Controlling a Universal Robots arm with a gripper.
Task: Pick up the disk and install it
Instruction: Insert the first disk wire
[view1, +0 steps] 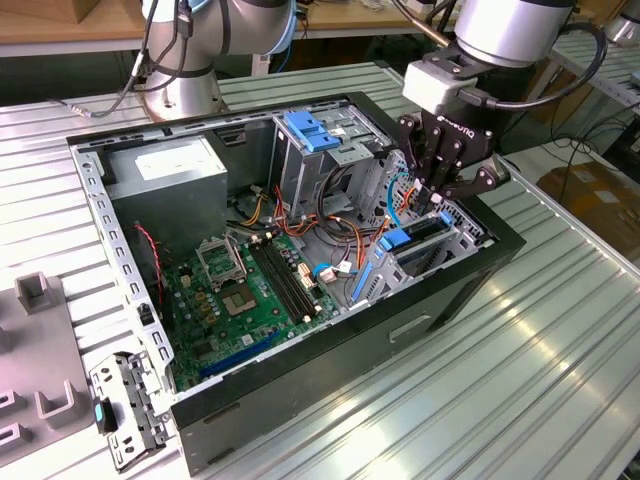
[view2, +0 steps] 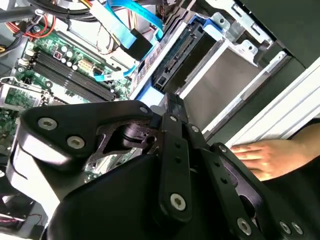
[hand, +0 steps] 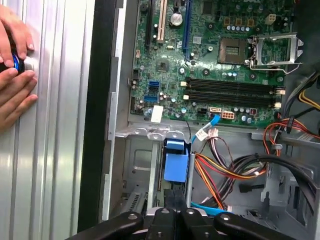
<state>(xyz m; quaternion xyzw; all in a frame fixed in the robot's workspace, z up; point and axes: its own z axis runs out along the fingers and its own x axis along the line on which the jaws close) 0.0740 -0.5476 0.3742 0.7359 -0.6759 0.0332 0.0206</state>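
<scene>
Sitting spot of the disk (view1: 420, 238): slotted in the drive bay (view1: 466, 228) at the case's end, right of centre in the exterior view, blue rails showing.
Me: my gripper (view1: 438, 197) hangs right over it, upper right of that frame.
Grip: closed, but not clamped on it.
Around it: open case (view1: 300, 372), motherboard (view1: 250, 290) mid-frame, grey power-supply box (view1: 165, 172) upper left.
Outside: a person's hands (hand: 12, 75) on the ribbed table (hand: 55, 150), just beside the case wall in the first wrist view.
</scene>
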